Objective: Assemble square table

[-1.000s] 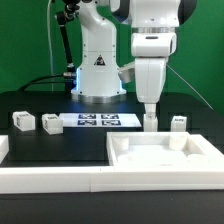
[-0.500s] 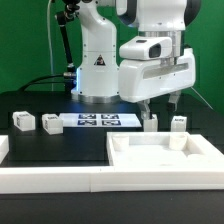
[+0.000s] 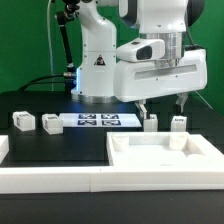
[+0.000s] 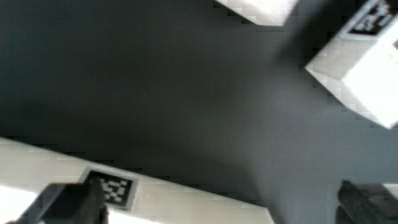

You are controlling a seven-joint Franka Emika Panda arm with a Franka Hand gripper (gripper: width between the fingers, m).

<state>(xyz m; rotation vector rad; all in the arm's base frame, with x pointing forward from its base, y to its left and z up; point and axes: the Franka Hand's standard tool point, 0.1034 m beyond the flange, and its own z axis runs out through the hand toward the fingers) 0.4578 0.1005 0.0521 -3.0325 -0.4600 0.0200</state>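
Observation:
The square table's white slab (image 3: 165, 158) lies at the front on the exterior view's right. Two small white leg blocks (image 3: 150, 122) (image 3: 179, 122) stand just behind it, and two more (image 3: 21, 121) (image 3: 50, 123) stand on the left. My gripper (image 3: 163, 106) hangs open and empty just above the two right leg blocks, with one finger over each side. In the wrist view, my gripper (image 4: 214, 205) is open over the dark table. A white part with a black-and-white tag (image 4: 116, 187) lies by one finger; I cannot tell which part it is.
The marker board (image 3: 97, 120) lies flat behind the middle of the table. A long low white barrier rail (image 3: 50, 178) runs along the front. The robot base (image 3: 97, 70) stands at the back. White pieces (image 4: 365, 70) show at the wrist view's edge.
The wrist has turned, so the gripper now shows broadside with its fingers spread wide over the two right leg blocks. Nothing on the table has moved.

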